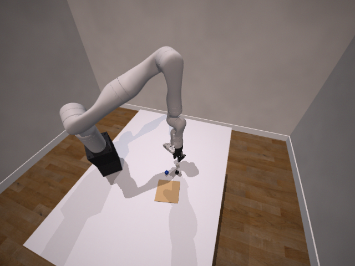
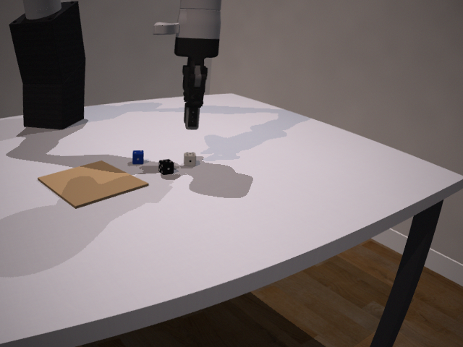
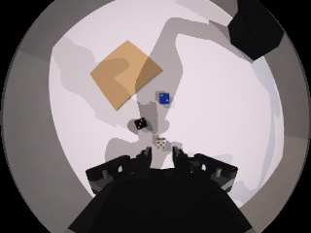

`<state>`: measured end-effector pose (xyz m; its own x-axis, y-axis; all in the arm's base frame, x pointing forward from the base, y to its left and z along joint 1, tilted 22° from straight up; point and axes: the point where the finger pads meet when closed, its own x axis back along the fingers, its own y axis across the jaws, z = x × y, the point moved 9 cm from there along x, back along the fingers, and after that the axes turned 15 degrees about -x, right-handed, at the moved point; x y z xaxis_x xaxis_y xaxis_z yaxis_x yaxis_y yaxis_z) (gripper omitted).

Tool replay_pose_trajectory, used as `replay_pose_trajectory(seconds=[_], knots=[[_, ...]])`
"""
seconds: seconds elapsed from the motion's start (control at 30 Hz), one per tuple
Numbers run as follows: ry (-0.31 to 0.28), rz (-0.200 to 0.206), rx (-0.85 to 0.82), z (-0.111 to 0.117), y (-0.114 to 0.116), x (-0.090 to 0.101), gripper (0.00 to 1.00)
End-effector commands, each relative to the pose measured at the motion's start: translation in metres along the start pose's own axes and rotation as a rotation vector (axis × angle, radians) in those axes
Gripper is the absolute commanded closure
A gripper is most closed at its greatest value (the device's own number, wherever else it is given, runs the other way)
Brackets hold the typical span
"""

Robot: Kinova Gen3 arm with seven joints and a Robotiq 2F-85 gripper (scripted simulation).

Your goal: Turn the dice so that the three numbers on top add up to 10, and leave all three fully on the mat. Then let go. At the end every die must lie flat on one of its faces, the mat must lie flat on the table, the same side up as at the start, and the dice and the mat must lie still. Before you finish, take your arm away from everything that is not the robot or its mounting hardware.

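My gripper [image 1: 179, 160] [image 2: 192, 127] [image 3: 161, 152] is partly open and empty, above the table by the white die. The white die [image 1: 177, 165] [image 2: 189, 159] [image 3: 160, 143] lies flat on the table with several pips on top. The black die [image 1: 176, 172] [image 2: 166, 166] [image 3: 140, 123] lies between the white die and the mat; its top number is too small to read surely. The blue die [image 1: 166, 172] [image 2: 137, 157] [image 3: 164, 98] lies flat near the mat's edge, two pips on top. The tan mat [image 1: 160, 197] [image 2: 93, 191] [image 3: 115, 93] lies flat. All three dice are off it.
The black robot base [image 1: 107, 163] [image 2: 53, 74] [image 3: 255, 31] stands on the table, away from the dice on the blue die's side. The white table [image 1: 137, 229] [image 2: 280, 224] [image 3: 214, 83] carries shadows of the arm. The black die is close to the white die.
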<state>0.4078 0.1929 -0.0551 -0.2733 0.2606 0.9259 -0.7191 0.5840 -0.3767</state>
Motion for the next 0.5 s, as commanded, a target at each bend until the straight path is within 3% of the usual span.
replay_pose_trajectory(seconds=[0.0,0.47], knots=[[-0.004,0.002,-0.014,-0.002,-0.002,-0.007,0.65],[-0.004,0.002,-0.014,-0.002,-0.001,-0.026,0.65]])
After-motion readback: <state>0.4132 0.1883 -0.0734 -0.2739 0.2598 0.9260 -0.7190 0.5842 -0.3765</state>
